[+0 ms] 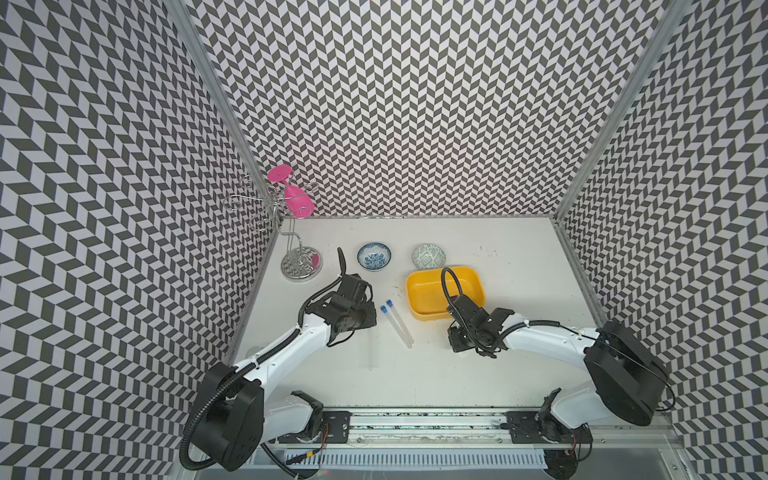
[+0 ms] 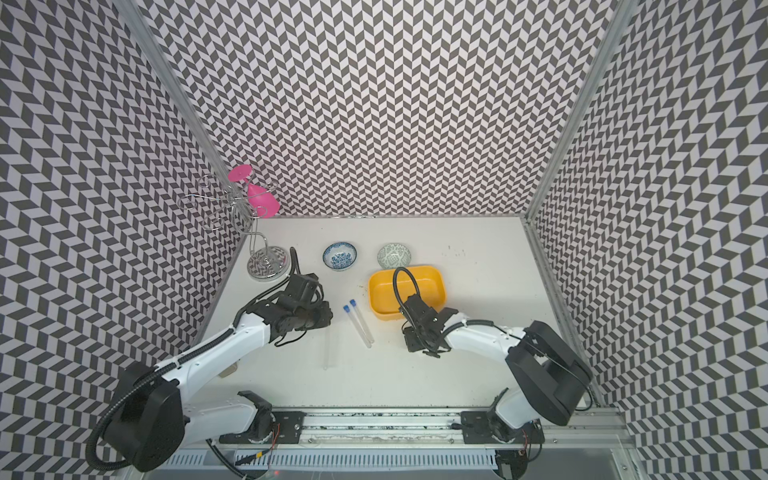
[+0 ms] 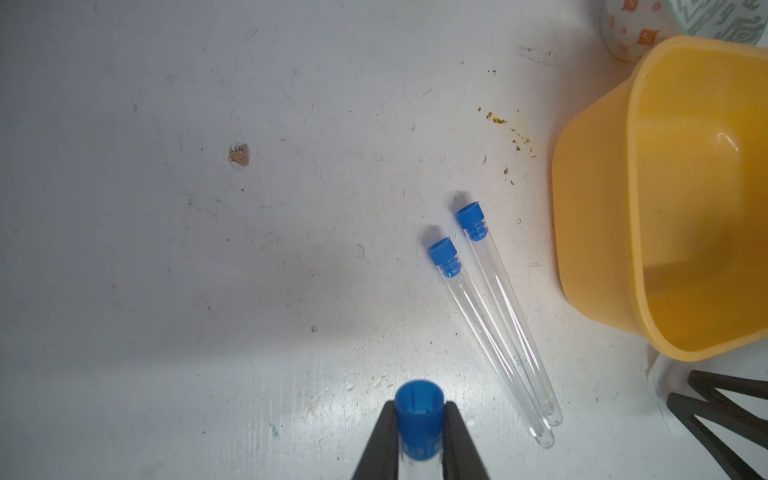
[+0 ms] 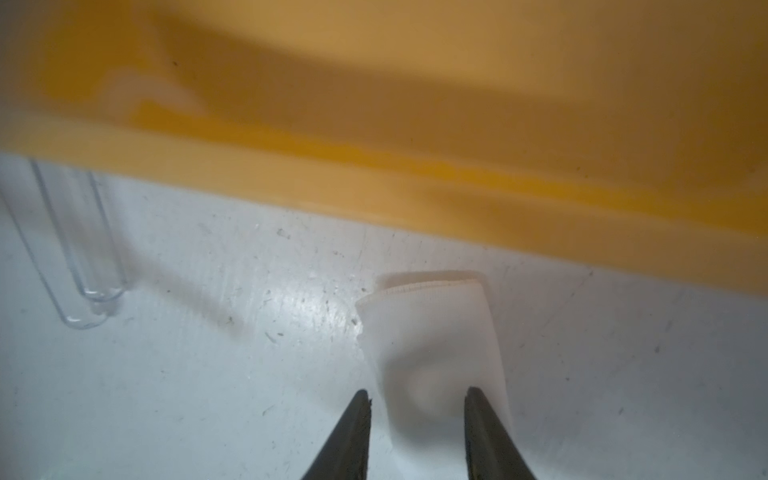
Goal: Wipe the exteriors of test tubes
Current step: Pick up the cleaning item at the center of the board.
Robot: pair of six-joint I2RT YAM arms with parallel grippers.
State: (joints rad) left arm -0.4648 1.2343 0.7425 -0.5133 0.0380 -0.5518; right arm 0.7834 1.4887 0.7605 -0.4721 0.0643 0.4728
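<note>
I hold one tube (image 3: 417,440) in the left gripper (image 3: 419,409), axis near–far; tissue (image 4: 432,332) lies rightward between right gripper's (image 4: 417,392) parted jaws.

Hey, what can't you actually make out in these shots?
Held test tube: most of its length is cut off by the left wrist view's edge, past the left end effector.
White cloth: hidden under the right end effector in both top views.
Yellow tub: blurred in the right wrist view.
</note>
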